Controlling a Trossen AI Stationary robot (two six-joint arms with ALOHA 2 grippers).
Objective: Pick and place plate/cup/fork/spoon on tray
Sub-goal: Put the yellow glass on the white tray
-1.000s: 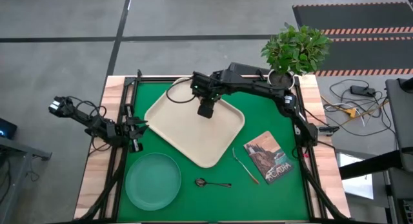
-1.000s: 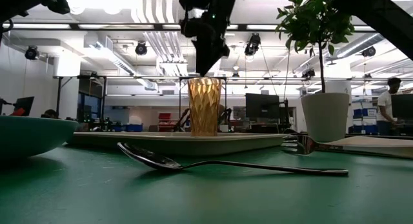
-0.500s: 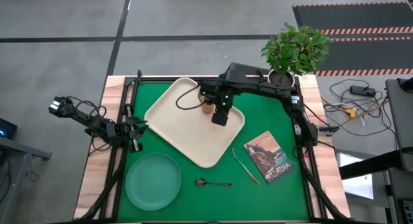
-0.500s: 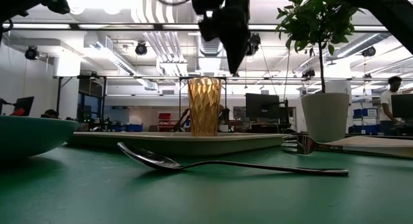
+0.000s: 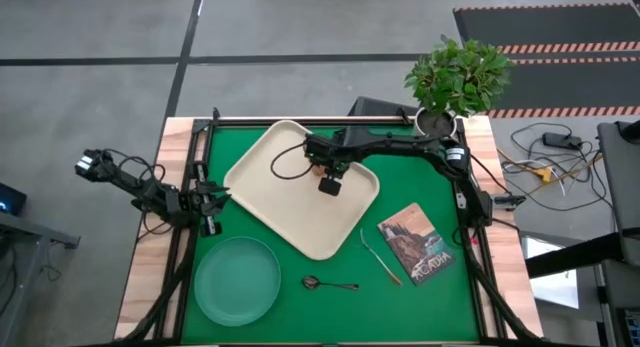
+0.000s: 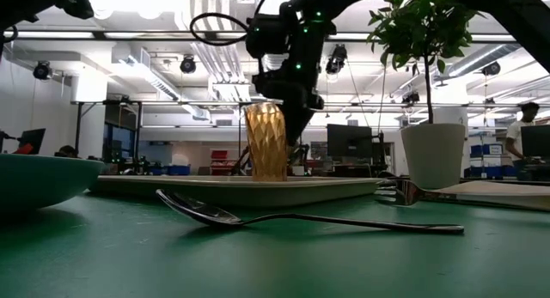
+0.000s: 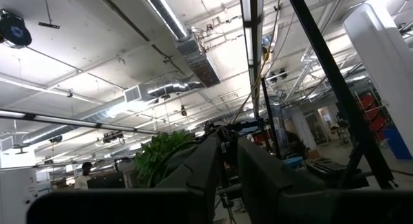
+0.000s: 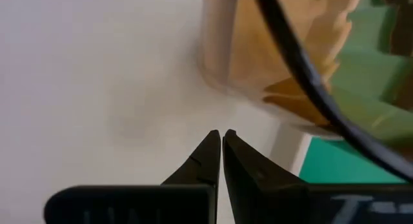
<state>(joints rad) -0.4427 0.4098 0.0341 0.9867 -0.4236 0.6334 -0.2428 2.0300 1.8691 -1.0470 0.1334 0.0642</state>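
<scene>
The amber ribbed cup (image 5: pixel 317 168) (image 6: pixel 262 143) stands on the cream tray (image 5: pixel 270 182), on its far right part. My right gripper (image 5: pixel 330 185) (image 8: pixel 221 135) is shut, points down at the tray and stands close beside the cup's right side (image 6: pixel 282 130). The teal plate (image 5: pixel 238 279), the dark spoon (image 5: pixel 330 284) and the orange-handled fork (image 5: pixel 380 257) lie on the green mat near the front edge. My left gripper (image 5: pixel 215 200) (image 7: pixel 228 146) waits at the table's left edge, lifted, with a narrow gap between its fingers and nothing in it. My right gripper has nothing between its shut fingers. Its fingertips (image 8: pixel 213 146) point down at the bare tray just beside the cup's foot. In the low view the gripper overlaps the cup's upper right wall; whether it touches the cup I cannot tell.
A picture-covered book (image 5: pixel 415 244) lies right of the fork. A potted plant (image 5: pixel 455 77) stands at the far right corner. A dark cable (image 5: pixel 285 157) loops over the tray from the right arm. Bare green mat (image 5: pixel 300 317) lies along the front edge.
My right gripper has swung from above the cup toward the table's right, then come down beside the cup's right side. The cup has shifted slightly toward the table's left and still stands on the tray.
</scene>
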